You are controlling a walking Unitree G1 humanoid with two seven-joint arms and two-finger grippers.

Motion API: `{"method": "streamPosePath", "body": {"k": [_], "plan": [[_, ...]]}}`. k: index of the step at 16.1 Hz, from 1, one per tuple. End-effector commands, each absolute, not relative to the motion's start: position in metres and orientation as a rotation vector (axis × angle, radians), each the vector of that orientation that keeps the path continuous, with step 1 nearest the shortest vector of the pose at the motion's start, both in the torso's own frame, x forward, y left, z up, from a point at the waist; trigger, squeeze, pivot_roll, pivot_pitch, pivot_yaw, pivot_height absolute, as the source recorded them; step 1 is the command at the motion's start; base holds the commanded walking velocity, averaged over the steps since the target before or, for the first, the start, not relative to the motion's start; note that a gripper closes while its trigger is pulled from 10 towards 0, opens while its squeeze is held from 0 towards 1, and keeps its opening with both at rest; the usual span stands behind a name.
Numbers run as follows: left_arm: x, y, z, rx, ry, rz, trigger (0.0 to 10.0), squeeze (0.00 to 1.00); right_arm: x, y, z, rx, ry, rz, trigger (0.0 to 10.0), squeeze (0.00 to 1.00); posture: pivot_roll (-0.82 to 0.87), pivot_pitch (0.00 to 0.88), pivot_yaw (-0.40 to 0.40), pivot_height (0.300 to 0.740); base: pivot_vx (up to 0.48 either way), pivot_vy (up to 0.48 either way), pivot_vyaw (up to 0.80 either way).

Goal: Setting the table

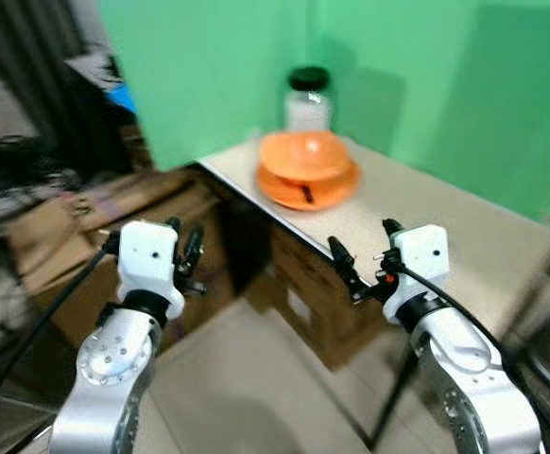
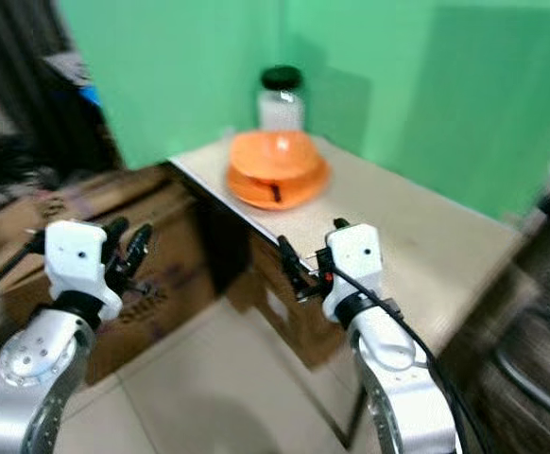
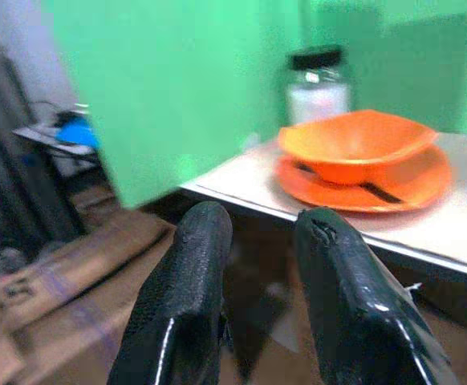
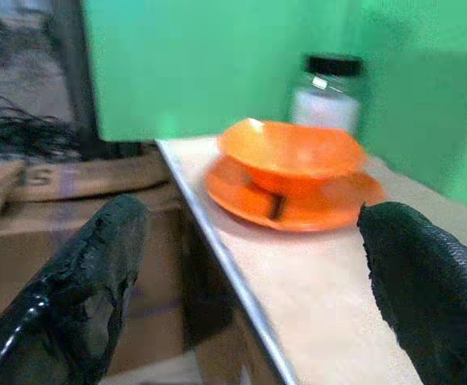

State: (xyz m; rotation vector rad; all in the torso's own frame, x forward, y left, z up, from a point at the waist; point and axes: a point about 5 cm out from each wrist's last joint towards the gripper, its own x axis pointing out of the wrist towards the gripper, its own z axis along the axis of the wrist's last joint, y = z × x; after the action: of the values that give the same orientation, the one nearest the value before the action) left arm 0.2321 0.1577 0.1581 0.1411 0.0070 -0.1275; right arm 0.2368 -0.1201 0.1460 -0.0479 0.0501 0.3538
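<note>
On the beige table [image 1: 464, 218], near its far corner, an orange bowl [image 1: 305, 153] sits on an orange plate [image 1: 308, 186], with what may be a dark utensil, blurred, on the plate. A black-lidded jar [image 1: 308, 99] stands just behind. Right gripper [image 1: 368, 260] hovers spread wide at the table's edge; left gripper [image 1: 185, 248], narrow and empty, hangs beside cardboard boxes [image 1: 58, 236].
</note>
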Motion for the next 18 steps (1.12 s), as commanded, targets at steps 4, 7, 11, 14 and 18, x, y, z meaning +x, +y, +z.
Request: {"method": "streamPosePath", "body": {"k": [4, 7, 11, 14, 18], "plan": [[0.2347, 0.1654, 0.16, 0.163, 0.005, -0.117, 10.0, 0.0, 0.2356, -0.1105, 0.1478, -0.036, 0.035, 0.404, 10.0, 1.0, 0.04, 0.0, 0.046, 0.74, 0.361, 0.0, 0.0], [0.2347, 0.1646, 0.1597, 0.164, 0.006, -0.127, 10.0, 0.0, 0.234, -0.1101, 0.1468, -0.033, 0.035, 0.406, 10.0, 1.0, 0.04, 0.0, 0.048, 0.74, 0.361, 0.0, 0.0], [0.2344, 0.1639, 0.1593, 0.16, 0.007, -0.133, 10.0, 0.0, 0.2339, -0.1108, 0.1458, -0.021, 0.046, 0.4, 10.0, 1.0, 0.04, 0.0, 0.048, 0.74, 0.36, 0.0, 0.0], [0.2349, 0.163, 0.1592, 0.159, 0.006, -0.138, 10.0, 0.0, 0.2341, -0.11, 0.145, 0.002, 0.063, 0.413, 10.0, 1.0, 0.04, 0.0, 0.048, 0.74, 0.36, 0.0, -0.53], [0.2359, 0.1641, 0.1602, 0.161, 0.002, -0.14, 10.0, 0.0, 0.2345, -0.1081, 0.1467, 0.017, 0.05, 0.421, 10.0, 1.0, 0.04, 0.0, 0.047, 0.74, 0.361, 0.0, -0.2]]}}
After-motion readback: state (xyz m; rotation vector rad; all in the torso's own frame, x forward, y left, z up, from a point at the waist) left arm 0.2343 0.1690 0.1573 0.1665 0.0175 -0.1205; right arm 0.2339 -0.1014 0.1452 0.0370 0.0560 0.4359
